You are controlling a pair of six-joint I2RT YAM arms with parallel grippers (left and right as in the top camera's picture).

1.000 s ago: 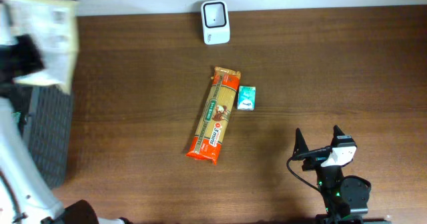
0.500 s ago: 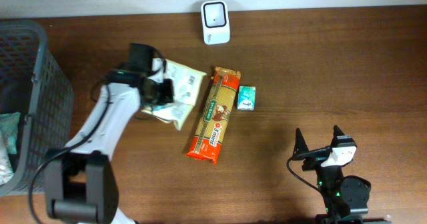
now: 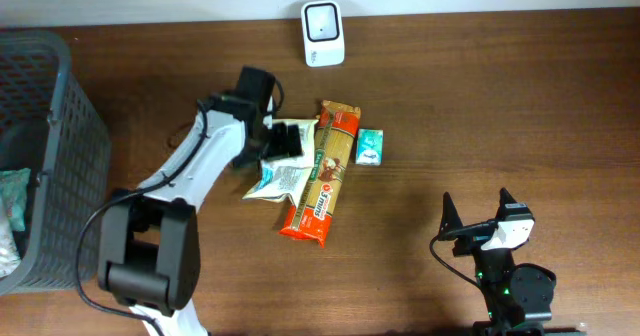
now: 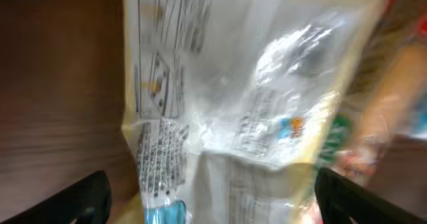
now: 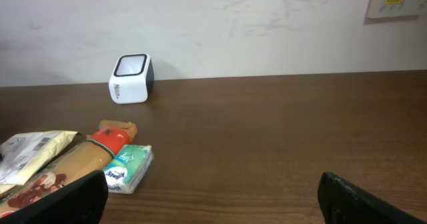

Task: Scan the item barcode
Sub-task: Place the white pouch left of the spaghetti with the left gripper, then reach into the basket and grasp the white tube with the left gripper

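Cream crinkled plastic packet [image 3: 275,181] (black print)

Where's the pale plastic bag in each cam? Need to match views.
Overhead: pale plastic bag left of centre, against the orange spaghetti packet.
Left wrist: fills most of the frame.
Right wrist: lower left edge.
Shared landmark: the spaghetti packet beside the bag, low left in right wrist, blurred at left wrist's right edge.

Dark brown wood grain is shown by the table [image 3: 500,106]. The scanner [image 3: 323,33] is coloured white with a black-rimmed pale grey face, the pasta pack [image 3: 322,176] orange-red, tan and green, the small box [image 3: 369,147] teal, the pouch [image 3: 275,181] pale yellow with black print
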